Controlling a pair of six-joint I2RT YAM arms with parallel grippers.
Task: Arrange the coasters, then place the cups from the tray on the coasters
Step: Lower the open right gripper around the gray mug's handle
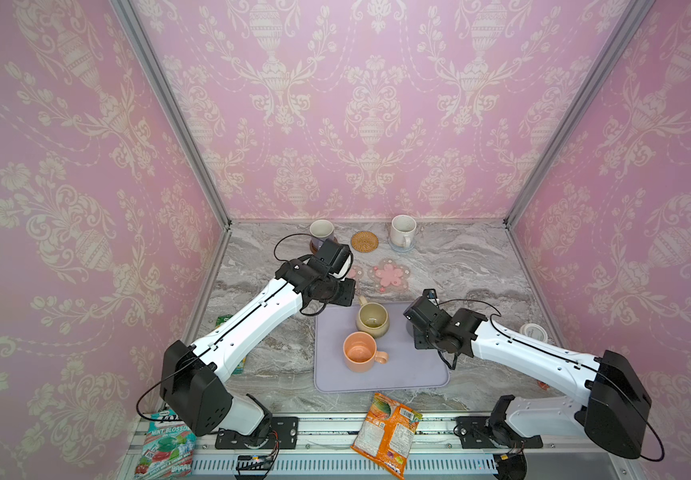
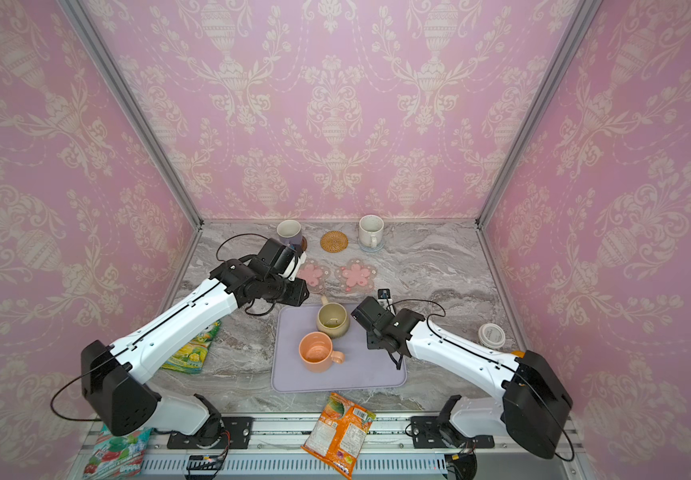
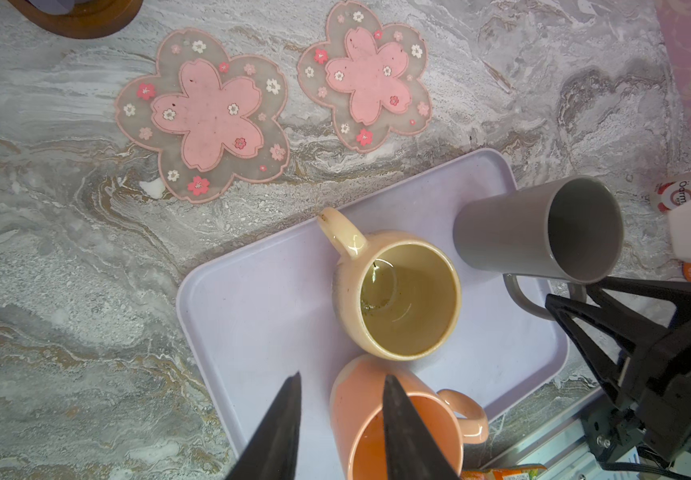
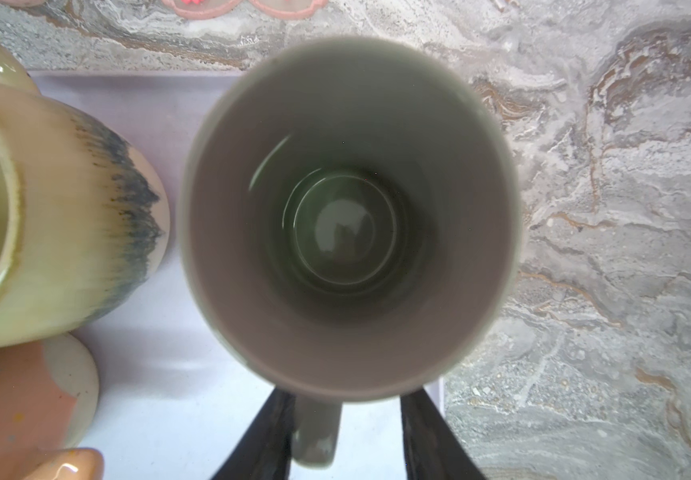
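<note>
Marble bench [image 3: 65, 249] carries the tray [image 3: 252, 311], where the tall grey mug [image 4: 348, 216] stands in a corner, just beside the beige mug [image 3: 402, 299]. Right end effector [image 4: 348, 415] straddles its handle, jaws spread, off-centre; closing may twist the mug into its neighbour, or let it swing on lifting. Left end effector [image 3: 341, 376] hovers spread, empty, near two bare flower coasters [image 3: 206, 112].

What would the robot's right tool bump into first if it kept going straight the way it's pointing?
Most likely the handle of the tall grey ceramic mug: the right tool has a finger on either side of it. The fingertips are hidden, so depth is unclear.
</note>
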